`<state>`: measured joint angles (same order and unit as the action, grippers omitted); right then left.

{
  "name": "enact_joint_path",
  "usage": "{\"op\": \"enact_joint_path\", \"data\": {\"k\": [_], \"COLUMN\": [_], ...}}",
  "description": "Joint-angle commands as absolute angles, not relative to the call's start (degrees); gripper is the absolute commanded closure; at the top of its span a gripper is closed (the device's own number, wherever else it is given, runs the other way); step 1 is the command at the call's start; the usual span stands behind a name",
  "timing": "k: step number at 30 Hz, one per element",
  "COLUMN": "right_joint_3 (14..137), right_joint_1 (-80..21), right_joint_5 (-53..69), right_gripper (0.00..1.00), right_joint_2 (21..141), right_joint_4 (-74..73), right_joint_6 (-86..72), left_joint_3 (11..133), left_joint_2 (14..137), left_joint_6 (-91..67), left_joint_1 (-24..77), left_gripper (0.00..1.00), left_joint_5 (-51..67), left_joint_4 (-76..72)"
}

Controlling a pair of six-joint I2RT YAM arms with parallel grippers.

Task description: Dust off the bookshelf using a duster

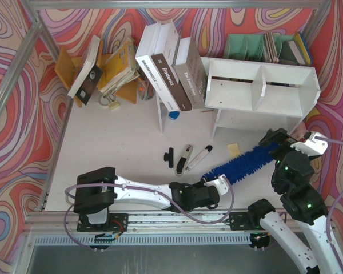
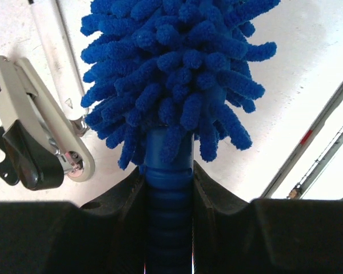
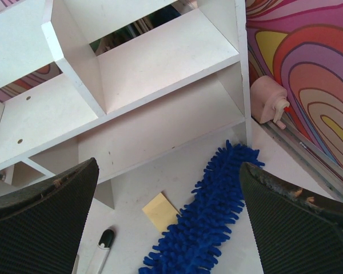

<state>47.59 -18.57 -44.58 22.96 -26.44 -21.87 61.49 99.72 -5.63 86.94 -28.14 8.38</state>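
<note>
Two grippers over a white desk (image 1: pixel 120 154), one holding a blue duster (image 1: pixel 246 161).
Left gripper (image 2: pixel 169 182) is clamped tight on the duster's handle; its fluffy head lies on the desk, stretching away to beneath the right gripper (image 3: pixel 168 165), whose jaws gape wide and empty, bookshelf (image 1: pixel 258 85) just beyond it.

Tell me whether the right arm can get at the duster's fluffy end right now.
Probably yes. The right pincer stands open above the duster, over its fluffy tip, with nothing between them; the bookshelf sits beyond. The left pincer is shut on its handle.
</note>
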Motion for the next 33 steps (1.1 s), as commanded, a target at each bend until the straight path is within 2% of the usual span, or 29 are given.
{"op": "enact_joint_path", "data": {"k": [1,13,26,33], "right_joint_3": [47.1,46.9,46.9,46.9], "right_joint_1": [-18.5,-18.5,-18.5,-18.5], "right_joint_5": [-45.5,-45.4,-45.3,-45.4], "right_gripper": [0.01,0.01,0.01,0.01], "right_joint_2": [23.2,22.9,22.9,23.0], "right_joint_4": [-25.0,-25.0,-24.8,-24.7], "right_joint_6": [-21.2,-21.2,-21.1,-21.0], "left_joint_3": [60.2,56.0,50.6,52.9], "left_joint_2": [96.4,90.8,85.7,87.2], "left_joint_6": [-7.9,-16.4,-30.0,-27.7], "left_joint_1": [86.7,86.6,86.6,86.6], "left_gripper": [1.0,1.0,1.0,1.0], "left_joint_5": [-33.7,-45.4,-48.4,-47.1], "left_joint_4": [4.7,4.5,14.4,15.3]}}
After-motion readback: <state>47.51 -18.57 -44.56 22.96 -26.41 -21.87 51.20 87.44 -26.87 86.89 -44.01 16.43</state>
